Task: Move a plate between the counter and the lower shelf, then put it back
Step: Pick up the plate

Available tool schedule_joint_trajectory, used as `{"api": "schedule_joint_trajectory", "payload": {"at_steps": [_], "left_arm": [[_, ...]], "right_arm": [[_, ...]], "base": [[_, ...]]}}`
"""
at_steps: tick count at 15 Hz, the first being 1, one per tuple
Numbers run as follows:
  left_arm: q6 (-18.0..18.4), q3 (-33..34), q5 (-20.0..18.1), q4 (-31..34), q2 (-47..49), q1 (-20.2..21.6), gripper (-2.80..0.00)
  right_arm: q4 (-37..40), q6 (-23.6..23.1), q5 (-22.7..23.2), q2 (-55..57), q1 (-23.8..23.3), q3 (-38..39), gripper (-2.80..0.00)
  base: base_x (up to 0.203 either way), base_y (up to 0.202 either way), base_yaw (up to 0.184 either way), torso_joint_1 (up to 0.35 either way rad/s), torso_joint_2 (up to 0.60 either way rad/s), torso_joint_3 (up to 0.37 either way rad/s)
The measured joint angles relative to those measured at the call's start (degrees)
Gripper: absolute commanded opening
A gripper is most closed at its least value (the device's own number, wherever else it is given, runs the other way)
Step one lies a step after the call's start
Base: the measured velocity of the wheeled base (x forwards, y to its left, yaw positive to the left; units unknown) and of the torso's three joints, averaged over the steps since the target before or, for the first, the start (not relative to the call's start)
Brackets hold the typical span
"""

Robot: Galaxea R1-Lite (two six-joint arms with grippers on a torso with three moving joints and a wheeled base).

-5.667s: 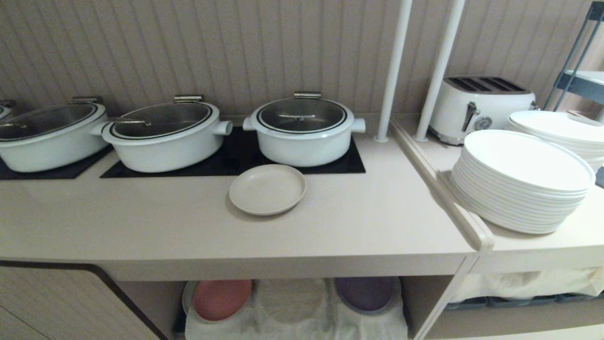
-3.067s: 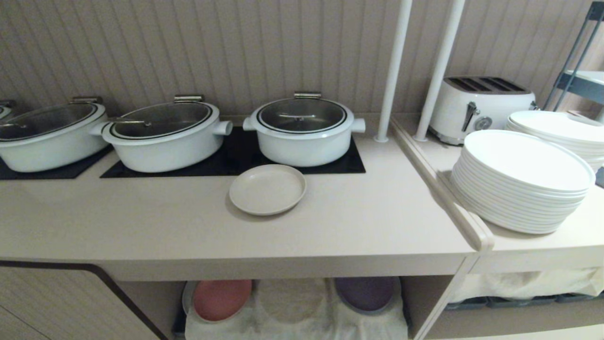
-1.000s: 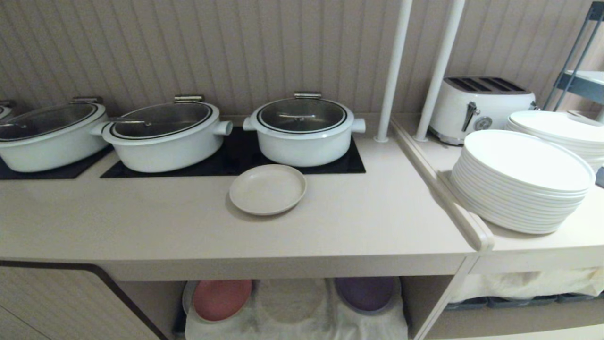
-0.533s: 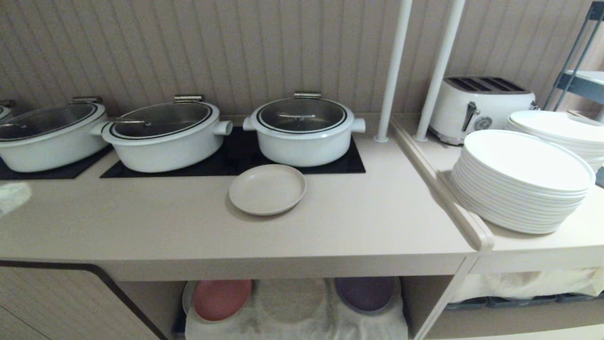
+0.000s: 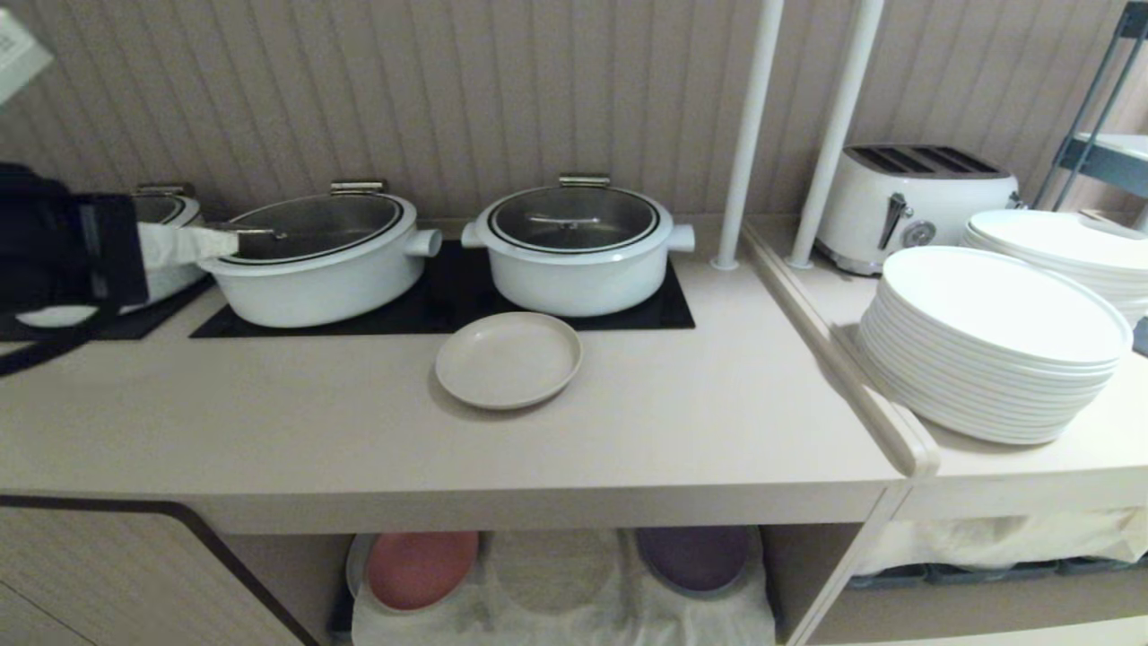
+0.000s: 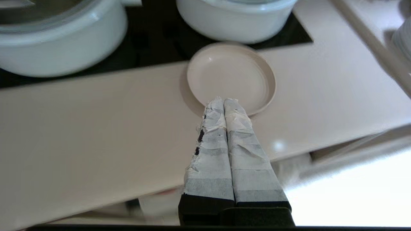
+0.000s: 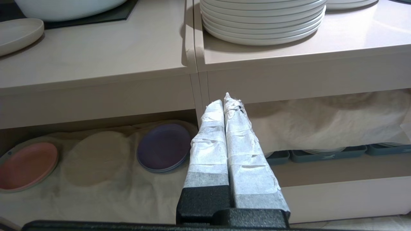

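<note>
The plate (image 5: 508, 360), small, cream and low-rimmed, sits flat on the desk (image 5: 359, 431), just in front of the black cooking panel (image 5: 448, 296) and of the round white lidded pot (image 5: 576, 244). An oval white lidded pot (image 5: 309, 258) stands to its left on the same panel.

The left tool (image 5: 211, 240) reaches in from the head view's left edge, above the desk at about pot height; its taped fingers (image 6: 224, 134) are pressed together with nothing between them. In the left wrist view its tips overlap the plate's near rim, but whether they touch it is hard to tell; the head view suggests they are well apart.

The right tool (image 7: 226, 102) hangs low in front of the cabinet, fingers likewise pressed together and empty.

Below the desk, the lower shelf (image 5: 807, 574) is lined with a wrinkled off-white cloth (image 5: 556, 583), with a pink plate (image 5: 420, 567) at its left and a purple plate (image 5: 695, 556) at its right. On the neighbouring top are stacked white plates (image 5: 991, 345) and a white toaster (image 5: 915, 206).
</note>
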Motion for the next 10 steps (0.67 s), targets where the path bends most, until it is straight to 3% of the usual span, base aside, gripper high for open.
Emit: {"api": "schedule_joint_trajectory", "payload": {"at_steps": [7, 10], "left_arm": [[-0.68, -35.08, 0.61, 26.55, 25.38, -4.05, -2.8], [-1.12, -41.65, 3.3, 33.67, 35.72, -6.49, -2.8]], "right_arm": [[-0.02, -0.03, 0.0, 0.0, 0.0, 0.0, -2.8], [-0.02, 0.0, 0.0, 0.0, 0.0, 0.0, -2.8]], "base": [[0.0, 0.0, 0.0, 0.0, 0.0, 0.0], [0.0, 0.0, 0.0, 0.0, 0.0, 0.0]]}}
